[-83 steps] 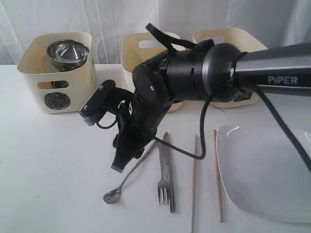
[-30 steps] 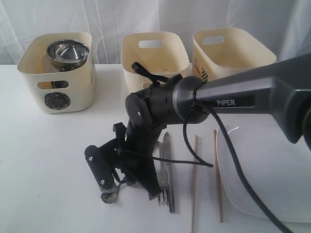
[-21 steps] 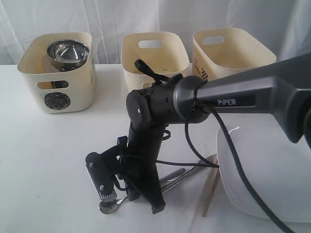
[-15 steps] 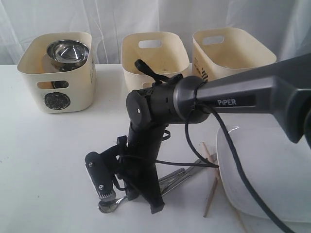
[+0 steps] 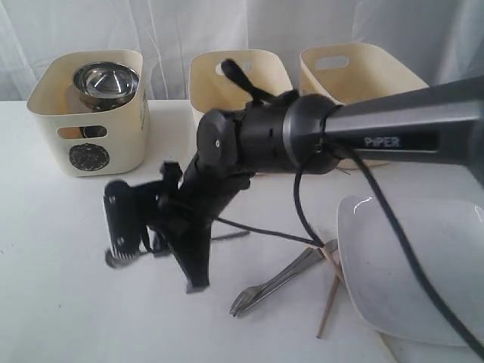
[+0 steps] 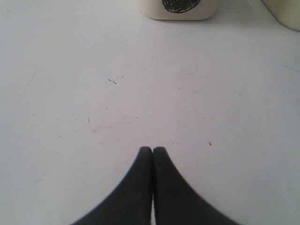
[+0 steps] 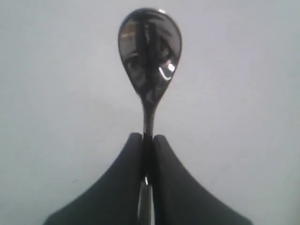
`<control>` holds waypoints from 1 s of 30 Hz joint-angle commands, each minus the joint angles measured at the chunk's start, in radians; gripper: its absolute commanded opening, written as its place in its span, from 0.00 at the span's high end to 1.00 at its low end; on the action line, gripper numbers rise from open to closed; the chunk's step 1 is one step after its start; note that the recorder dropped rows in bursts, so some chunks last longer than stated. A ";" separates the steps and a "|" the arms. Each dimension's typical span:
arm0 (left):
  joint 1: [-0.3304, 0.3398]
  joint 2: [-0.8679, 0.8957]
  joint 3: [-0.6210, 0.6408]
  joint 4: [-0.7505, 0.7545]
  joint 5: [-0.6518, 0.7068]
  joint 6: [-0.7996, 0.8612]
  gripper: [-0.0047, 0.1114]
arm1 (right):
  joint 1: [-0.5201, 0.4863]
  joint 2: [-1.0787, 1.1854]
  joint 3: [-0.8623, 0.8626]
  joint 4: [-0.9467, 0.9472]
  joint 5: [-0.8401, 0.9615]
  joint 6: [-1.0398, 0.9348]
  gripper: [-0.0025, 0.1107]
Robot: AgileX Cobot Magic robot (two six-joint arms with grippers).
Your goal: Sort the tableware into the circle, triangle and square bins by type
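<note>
Steel spoon: clamped at the neck between the closed fingers of the right gripper, bowl projecting beyond the tips. It appears to be raised off the surface, at front left, short of the bins.

Change noted: a second ago the spoon lay flat beside the fork and the fingers were still closing. They are now shut on it, and the wrist has been raised and swung leftward.

Side effect noted: the fork and knife have been knocked out of their parallel row and now lie crossed and slanted. The two wooden chopsticks are skewed against the edge of the large white plate.

Circle bin: steelware is already seen inside. Middle bin and right bin: contents not visible.

Left gripper: fingers closed on nothing, over bare surface.

Judgement: pickup achieved; the carry to a bin is pending. The disturbed cutlery is likely to make later grasps harder.
</note>
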State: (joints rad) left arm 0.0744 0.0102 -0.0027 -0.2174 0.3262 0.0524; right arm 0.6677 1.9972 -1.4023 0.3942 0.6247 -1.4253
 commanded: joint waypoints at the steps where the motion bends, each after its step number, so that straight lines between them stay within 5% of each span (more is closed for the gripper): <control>1: -0.006 -0.008 0.003 -0.006 0.029 0.001 0.96 | 0.000 -0.136 -0.032 0.087 -0.261 0.035 0.98; 10: -0.006 -0.008 0.003 -0.006 0.029 0.001 0.96 | -0.135 -0.047 -0.034 0.132 -1.236 0.352 0.98; 12: -0.006 -0.008 0.003 -0.006 0.029 0.001 0.96 | -0.174 0.034 -0.046 0.126 -1.323 0.513 0.98; 15: -0.006 -0.008 0.003 -0.006 0.029 0.001 0.96 | -0.213 0.114 -0.082 0.122 -1.306 0.595 0.95; 21: -0.006 -0.008 0.003 -0.006 0.029 0.001 0.96 | -0.249 0.155 -0.112 0.122 -1.207 0.645 0.67; 25: -0.006 -0.008 0.003 -0.006 0.029 0.001 0.96 | -0.249 0.087 -0.110 0.175 -1.119 0.643 0.67; 27: -0.006 -0.008 0.003 -0.006 0.029 0.001 0.96 | -0.261 -0.076 -0.109 0.429 -0.815 0.436 0.70; 30: -0.006 -0.008 0.003 -0.006 0.029 0.001 0.96 | -0.306 -0.195 -0.080 0.550 -0.491 0.267 0.82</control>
State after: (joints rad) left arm 0.0744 0.0102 -0.0027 -0.2174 0.3262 0.0524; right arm 0.3994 1.9119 -1.5048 0.8429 -0.1245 -1.0265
